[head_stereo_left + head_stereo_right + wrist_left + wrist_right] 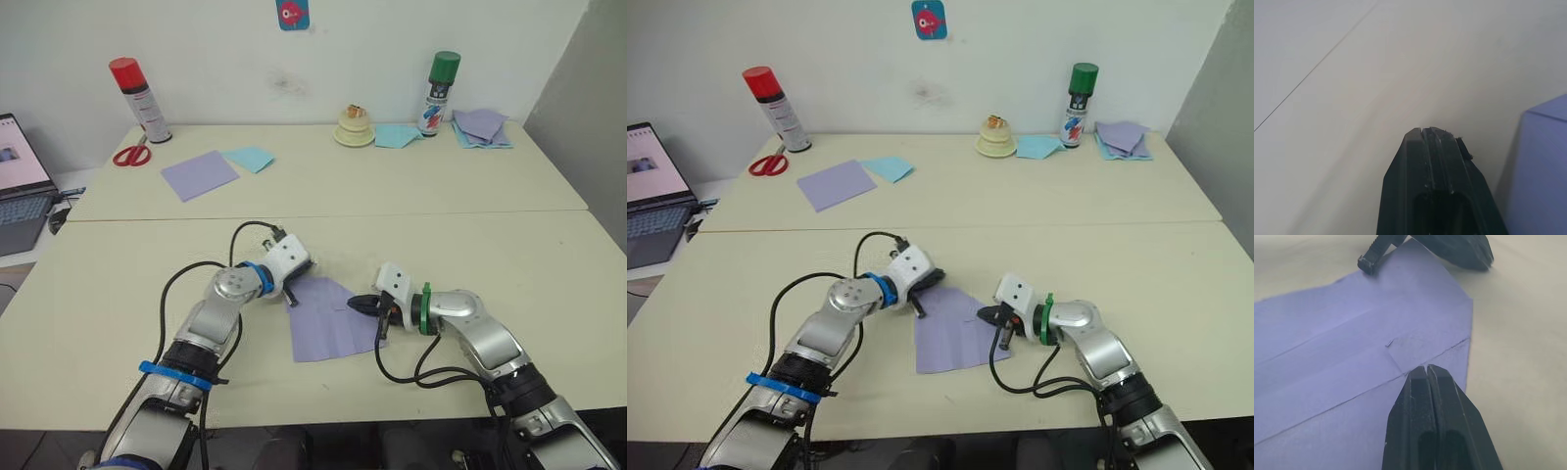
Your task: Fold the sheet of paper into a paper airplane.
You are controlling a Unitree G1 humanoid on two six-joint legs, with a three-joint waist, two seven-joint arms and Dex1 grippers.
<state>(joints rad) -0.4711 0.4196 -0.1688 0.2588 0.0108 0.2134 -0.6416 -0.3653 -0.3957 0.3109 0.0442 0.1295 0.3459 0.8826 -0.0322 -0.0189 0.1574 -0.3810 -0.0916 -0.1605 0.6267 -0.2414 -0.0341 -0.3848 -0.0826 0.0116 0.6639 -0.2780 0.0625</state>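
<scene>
Already the sheet of paper (328, 319) carries its first folds: it lies flat on the near table (549, 255) between the two arms, its far corners turned in so that the far end comes to a blunt point, with a centre crease and further crease lines running along its length, plain in the right wrist view. By my judgement that puts the work at an early to middle stage; the nose is formed, but the body has not been folded in half along the centre and no wings have been turned down, so nothing dart-shaped stands up off the table yet. The left gripper (293, 293) has its fingers clenched together with nothing between them, and its tip is moving fast just over the bare table beyond the sheet's far end, clear of the paper. The right gripper (364, 305) is likewise closed tight, grasping nothing, and its tip lies over the sheet's right side near a crease, seemingly pressing it flat, though actual contact is not certain. On the far table a smooth lavender sheet (199, 174) and a light blue sheet (249, 158) lie untouched, well apart from the work.
</scene>
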